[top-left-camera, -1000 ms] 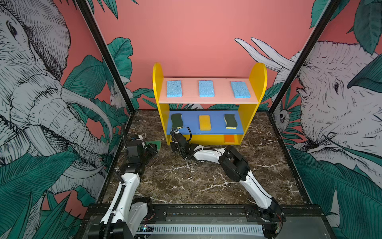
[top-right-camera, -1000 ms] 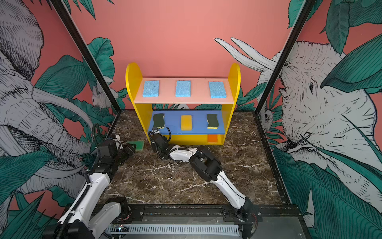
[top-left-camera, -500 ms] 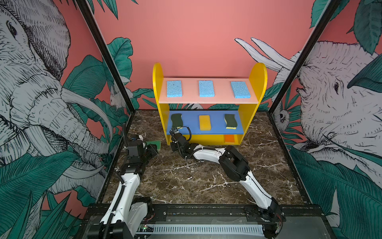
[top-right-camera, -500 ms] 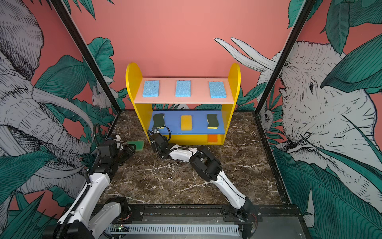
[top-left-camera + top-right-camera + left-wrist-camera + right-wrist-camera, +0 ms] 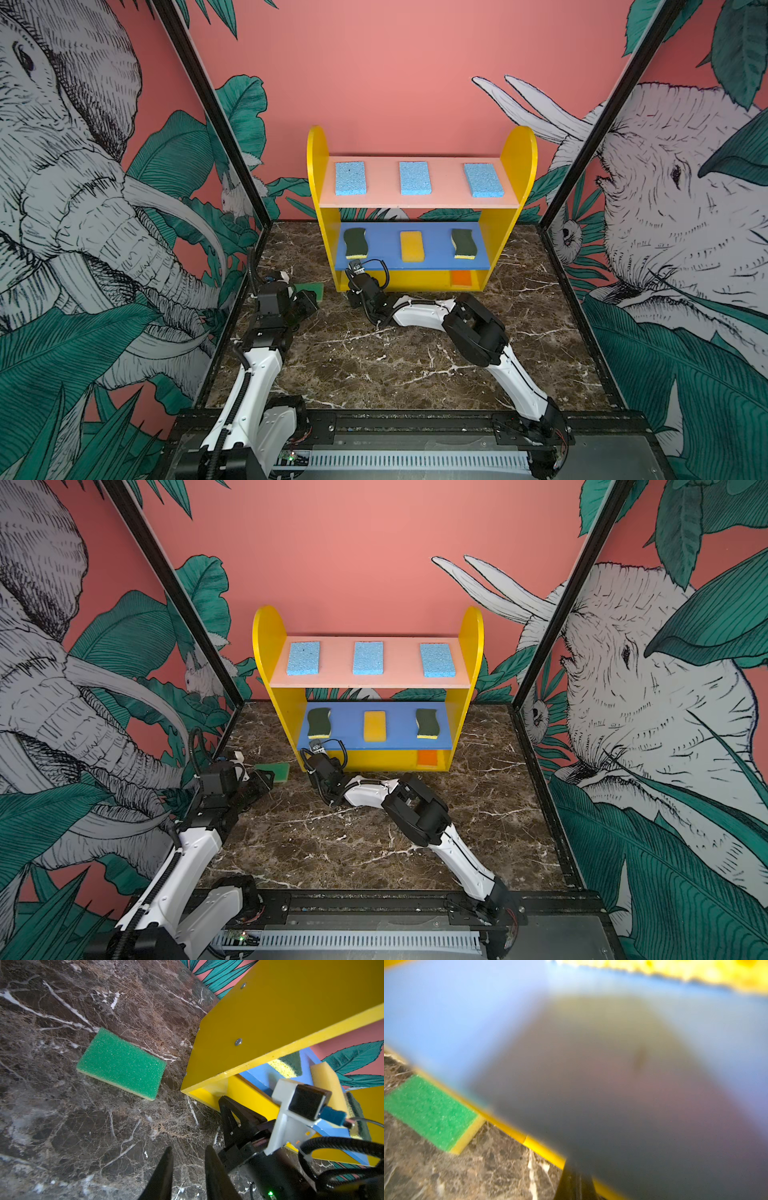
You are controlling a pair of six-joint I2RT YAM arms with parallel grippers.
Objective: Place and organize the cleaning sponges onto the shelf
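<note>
Sponges shelved: three light-blue sponges (image 5: 350, 178) on pink board (image 5: 440, 199); two wavy sponges (image 5: 355, 243) and yellow sponge (image 5: 411, 246) on blue board (image 5: 436, 249); orange sponge (image 5: 462, 277) in base tier (image 5: 415, 280), at the far end from right gripper.
Sponge outstanding: green sponge (image 5: 121, 1064), flat on worktop (image 5: 62, 1136), ahead of left gripper and off to one side, apart from it; just beside the outer wall of shelf (image 5: 270, 1012), not touching.
Left gripper (image 5: 188, 1148): fingers part-spread, nothing between them, low near worktop.
Right gripper (image 5: 226, 1105): fingers pressed together, tips at a front corner of base tier; whether they pinch anything, cannot tell.
Risk, grasp: left gripper's gap looks narrower than green sponge; unless widened, fingers would likely shove it toward shelf wall instead of straddling it.
Risk, collision: right arm lies close beside left gripper; a careless reach could clip it.
Risk, shelf: right arm's wrist camera (image 5: 307, 1103) sits right at blue board's front edge; an upward withdrawal could jolt shelf and scatter the tidy rows.
Hidden: rest of base tier, under blue board in both top views; right gripper's tips, behind its own wrist there.
Unclear: pale patch (image 5: 217, 1086) just past right gripper's tips, sponge or glare; right wrist view mostly blur.
</note>
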